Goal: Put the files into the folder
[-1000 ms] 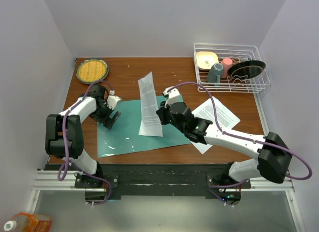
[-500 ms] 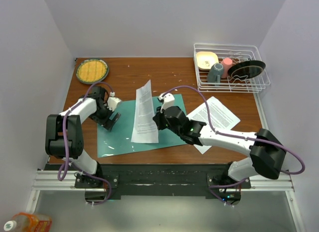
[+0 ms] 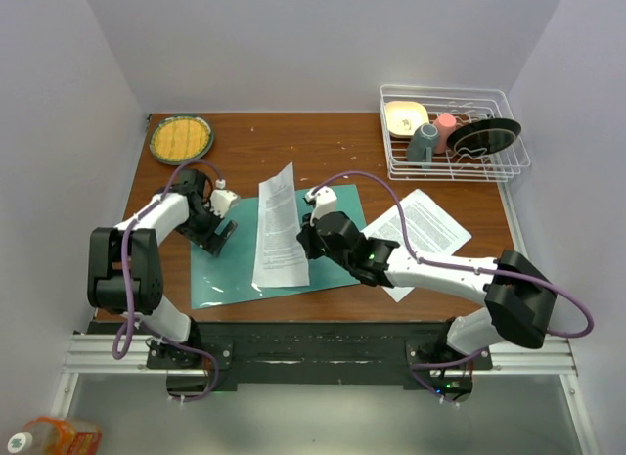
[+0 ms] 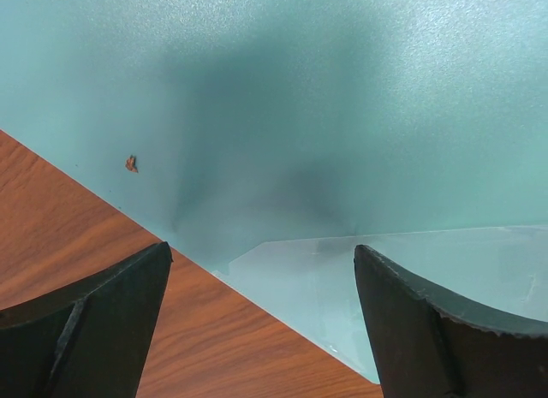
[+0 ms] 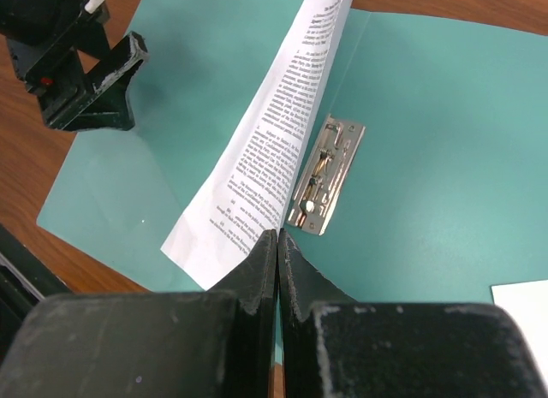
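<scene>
Above the folder, mid-placement: holding a printed sheet pinched in right gripper fingers, with left gripper fingers spread at 9 o'clock. Next, likely: lay flat, release.

Folder: teal, matt, finely speckled surface.
Inner sleeve: clear, glossy film.
Clip: shiny bare metal.
Paper sheet: white matt paper, black print.
Bench: brown wood grain, smooth.
Left gripper fingers: black, matt, plastic look.
Dish rack: white coated wire.

lt: bright, even | shdw: soft dark patch on folder | blur: R gripper fingers soft, close-up | top view sharp
</scene>
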`<move>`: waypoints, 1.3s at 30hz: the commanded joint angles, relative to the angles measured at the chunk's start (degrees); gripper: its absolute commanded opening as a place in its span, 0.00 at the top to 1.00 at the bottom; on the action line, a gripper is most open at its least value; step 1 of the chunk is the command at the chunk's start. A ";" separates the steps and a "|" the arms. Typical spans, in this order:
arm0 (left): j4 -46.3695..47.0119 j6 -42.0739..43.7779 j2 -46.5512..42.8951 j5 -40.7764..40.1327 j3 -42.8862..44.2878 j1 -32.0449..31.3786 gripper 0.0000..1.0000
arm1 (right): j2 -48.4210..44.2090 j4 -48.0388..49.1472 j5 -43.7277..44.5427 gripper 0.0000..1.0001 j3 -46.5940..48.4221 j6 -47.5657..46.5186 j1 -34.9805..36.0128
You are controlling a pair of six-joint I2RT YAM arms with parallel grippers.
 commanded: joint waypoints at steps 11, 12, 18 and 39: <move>-1.19 1.57 -3.94 0.60 0.85 0.00 0.07 | 8.63 7.14 -2.73 1.00 1.64 4.01 0.19; -1.19 1.91 -4.20 -0.44 0.67 0.00 0.07 | 9.26 7.84 -3.08 1.00 1.99 4.19 0.19; 2.58 7.88 -7.80 -11.78 -2.05 1.14 0.05 | 12.07 7.59 -2.73 1.00 5.42 4.01 0.19; 6.90 15.02 -1.15 -7.49 -8.65 10.46 0.04 | 16.38 11.45 -0.62 1.00 7.70 5.06 -3.50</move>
